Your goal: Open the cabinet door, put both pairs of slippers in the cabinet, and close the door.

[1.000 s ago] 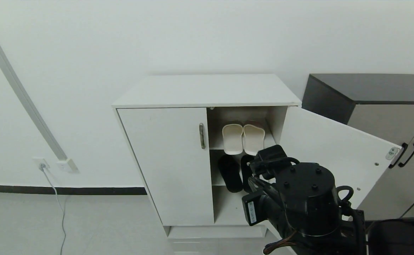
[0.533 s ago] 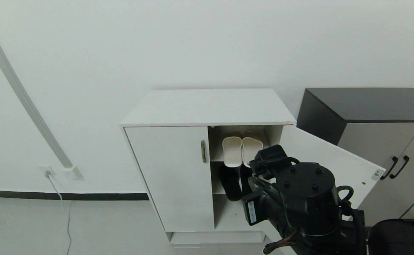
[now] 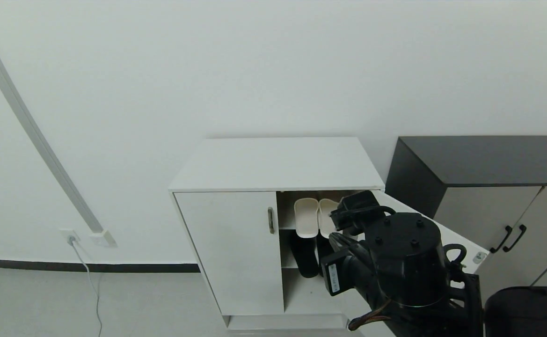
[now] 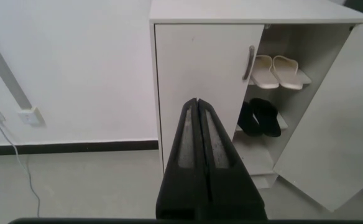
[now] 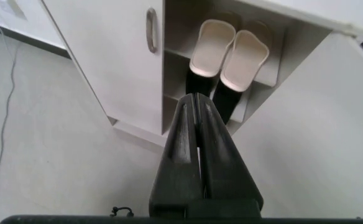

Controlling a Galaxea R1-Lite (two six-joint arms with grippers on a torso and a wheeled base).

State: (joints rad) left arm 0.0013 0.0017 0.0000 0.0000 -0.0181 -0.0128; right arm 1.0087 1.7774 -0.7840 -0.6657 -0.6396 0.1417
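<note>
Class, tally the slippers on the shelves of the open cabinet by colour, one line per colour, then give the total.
White slippers: 2
Black slippers: 2
Total: 4

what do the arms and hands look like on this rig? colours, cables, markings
All matte black. The left hand and right hand each have two long tapered fingers with greyish recessed faces. On the right arm: fat round joint cap with bolt heads, white label, black cable loop, orange-brown wires below.
</note>
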